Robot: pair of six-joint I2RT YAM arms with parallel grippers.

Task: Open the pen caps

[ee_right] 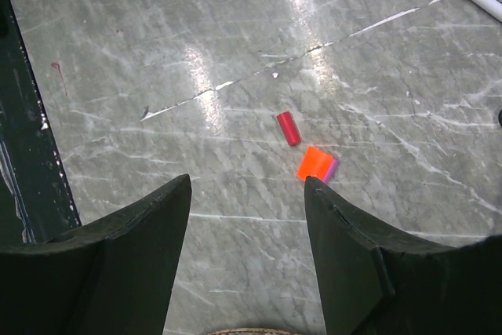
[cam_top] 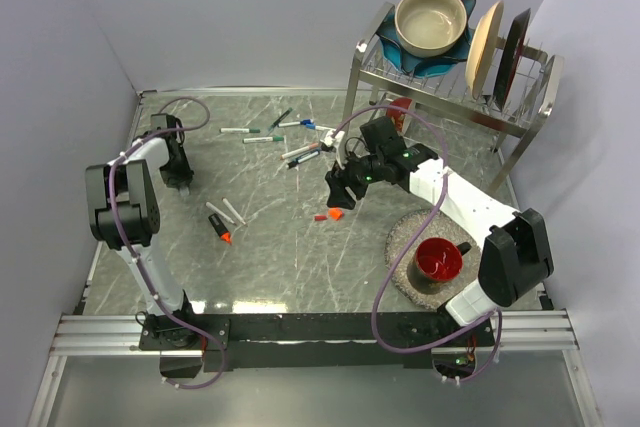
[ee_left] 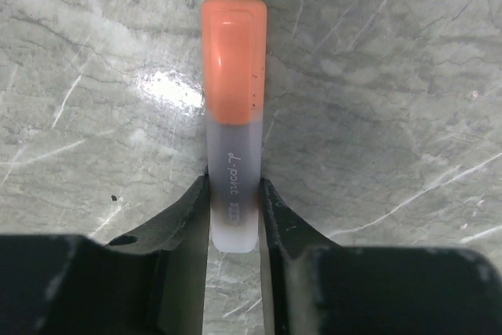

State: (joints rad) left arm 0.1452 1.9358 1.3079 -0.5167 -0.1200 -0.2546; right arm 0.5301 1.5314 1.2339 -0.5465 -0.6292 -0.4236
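The marker's (ee_left: pixel 233 154) pale barrel is pinched between the left gripper's (ee_left: pixel 234 186) jaws. Its long axis runs straight out from them, so the orange cap (ee_left: pixel 234 60) lies clear beyond the fingertips. The right gripper (ee_right: pixel 247 186) is held wide and empty above 2 loose caps, a red cap (ee_right: pixel 289 128) and a neon cap (ee_right: pixel 316 165), well apart from that marker.

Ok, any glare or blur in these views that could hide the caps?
Left wrist: a glare patch on the table beside the marker, whose orange cap is sharp; the fingers are dark and soft. Right wrist: glare streaks across the table, but the red cap reads clearly. Top view: even light, soft shadows, pens small.
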